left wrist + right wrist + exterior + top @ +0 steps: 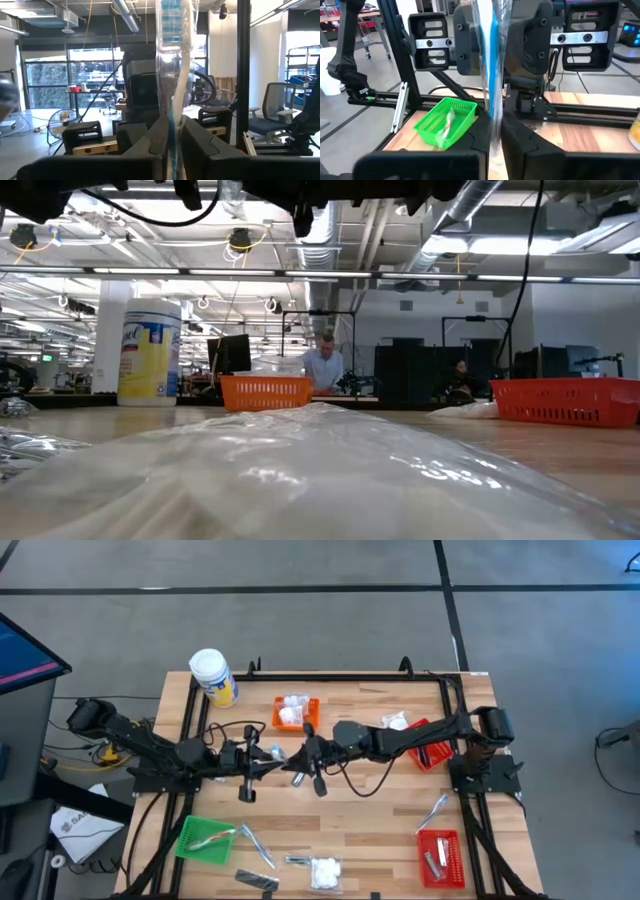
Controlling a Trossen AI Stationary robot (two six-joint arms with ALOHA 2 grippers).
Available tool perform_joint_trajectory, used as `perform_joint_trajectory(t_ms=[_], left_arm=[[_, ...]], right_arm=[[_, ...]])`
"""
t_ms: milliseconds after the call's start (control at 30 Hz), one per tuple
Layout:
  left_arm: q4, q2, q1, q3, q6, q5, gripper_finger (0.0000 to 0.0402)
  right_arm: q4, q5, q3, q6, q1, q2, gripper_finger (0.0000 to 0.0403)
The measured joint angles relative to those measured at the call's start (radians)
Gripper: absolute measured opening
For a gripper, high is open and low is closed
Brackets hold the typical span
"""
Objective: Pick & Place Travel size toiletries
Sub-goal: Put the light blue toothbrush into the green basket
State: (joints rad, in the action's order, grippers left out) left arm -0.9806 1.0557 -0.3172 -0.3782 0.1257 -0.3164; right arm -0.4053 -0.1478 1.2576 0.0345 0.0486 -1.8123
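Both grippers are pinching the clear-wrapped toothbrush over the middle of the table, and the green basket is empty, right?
Not quite: the green basket holds a wrapped item, as the right wrist view shows. The rest stands: left gripper and right gripper both pinch the clear-wrapped toothbrush.

You have a wooden table (pixel 380 810) with a white-lidded, yellow-labelled jar (pixel 213 677) standing upright at its far left corner. An orange mesh basket (pixel 296 713) sits near the far edge, a red basket (pixel 432 745) toward the right side, another red basket (pixel 440 858) at the near right, and a green basket (pixel 203 840) at the near left. Behind the table you can see a person (pixel 323 365) among desks
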Motion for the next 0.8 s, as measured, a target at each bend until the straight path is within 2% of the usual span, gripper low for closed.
perform_joint_trajectory(t_ms=[100,333,600,800], left_arm=[[0.009,0.000,-0.001,0.000,-0.002,-0.024,0.0039],[0.081,-0.032,-0.002,0.000,-0.002,-0.126,0.0067],[0.169,-0.088,-0.029,0.001,0.002,-0.149,0.0093],[0.190,-0.109,-0.039,0.001,0.015,-0.191,0.0113]], right_arm=[[0.062,0.001,0.018,-0.004,-0.002,0.003,0.0012],[0.363,0.028,0.119,-0.013,-0.006,0.003,0.0011],[0.668,0.071,0.200,-0.014,-0.011,0.005,0.0011],[0.827,0.098,0.214,-0.015,-0.010,0.002,0.0011]])
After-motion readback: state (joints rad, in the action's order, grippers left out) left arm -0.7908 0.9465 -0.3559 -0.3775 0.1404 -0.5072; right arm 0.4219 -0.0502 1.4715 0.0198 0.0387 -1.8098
